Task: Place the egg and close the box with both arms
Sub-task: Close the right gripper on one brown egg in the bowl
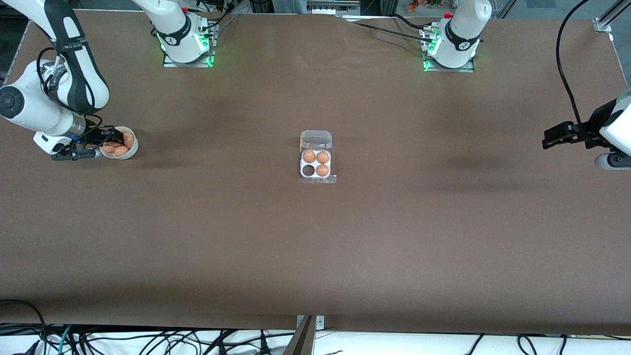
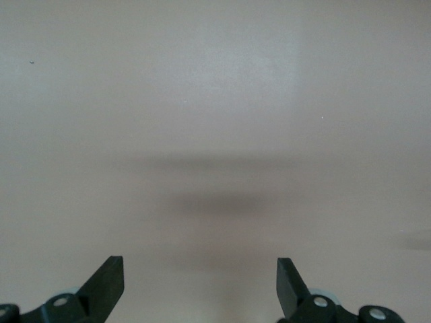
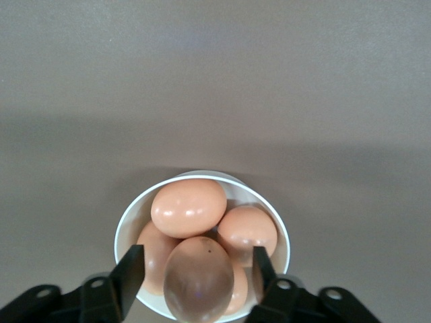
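Three smooth oval eggs (image 1: 316, 161) in clear box (image 1: 316, 176).

Bare table (image 1: 315, 246) surrounds the box (image 1: 316, 163); its raised lid (image 1: 316, 139) perhaps blocks one side.

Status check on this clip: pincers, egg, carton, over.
Right pincer in round white bowl, fingers flanking orange-brown egg. Left pincer open, waiting. Clear-plastic egg carton lid open, one cell empty. Nothing obstructing.

Right arm bent low at its table end, right gripper (image 3: 195, 272) angled down, fingers (image 3: 129, 269) partly spread. Left arm waits; left gripper (image 2: 200, 282) fingers wide apart.
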Controlling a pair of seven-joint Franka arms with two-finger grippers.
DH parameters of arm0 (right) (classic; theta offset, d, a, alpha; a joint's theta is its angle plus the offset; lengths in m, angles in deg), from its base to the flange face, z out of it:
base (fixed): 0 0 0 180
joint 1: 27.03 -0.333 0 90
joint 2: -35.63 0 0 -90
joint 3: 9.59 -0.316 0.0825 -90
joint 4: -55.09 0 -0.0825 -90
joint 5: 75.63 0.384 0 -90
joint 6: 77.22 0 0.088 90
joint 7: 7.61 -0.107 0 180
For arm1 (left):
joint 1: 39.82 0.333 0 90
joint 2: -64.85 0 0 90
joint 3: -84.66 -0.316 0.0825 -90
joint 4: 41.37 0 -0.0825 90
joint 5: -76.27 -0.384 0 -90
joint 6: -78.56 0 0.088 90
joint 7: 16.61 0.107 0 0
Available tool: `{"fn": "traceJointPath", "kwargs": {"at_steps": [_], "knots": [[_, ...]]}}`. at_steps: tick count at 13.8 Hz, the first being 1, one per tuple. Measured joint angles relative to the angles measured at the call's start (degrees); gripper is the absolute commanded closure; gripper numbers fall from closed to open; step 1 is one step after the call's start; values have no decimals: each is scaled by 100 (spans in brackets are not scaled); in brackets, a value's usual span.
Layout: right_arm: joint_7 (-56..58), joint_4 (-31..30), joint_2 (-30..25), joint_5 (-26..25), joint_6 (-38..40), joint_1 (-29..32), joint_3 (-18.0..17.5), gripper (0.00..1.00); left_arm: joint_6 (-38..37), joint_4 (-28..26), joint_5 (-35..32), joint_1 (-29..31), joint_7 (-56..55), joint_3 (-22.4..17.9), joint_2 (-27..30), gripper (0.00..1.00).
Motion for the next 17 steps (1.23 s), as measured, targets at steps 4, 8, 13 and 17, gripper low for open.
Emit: {"fn": "traceJointPath", "kwargs": {"at_steps": [4, 8, 13, 17], "knots": [[1, -12, 1, 0, 76, 0, 0, 47, 0, 0, 0, 0, 0, 0, -2, 0], [1, -12, 1, 0, 145, -1, 0, 52, 0, 1, 0, 0, 0, 0, -2, 0], [1, -12, 1, 0, 170, -1, 0, 61, 0, 4, 0, 0, 0, 0, -5, 0], [0, -4, 0, 0, 274, -11, -12, 62, 0, 8, 0, 0, 0, 0, -5, 0]]}}
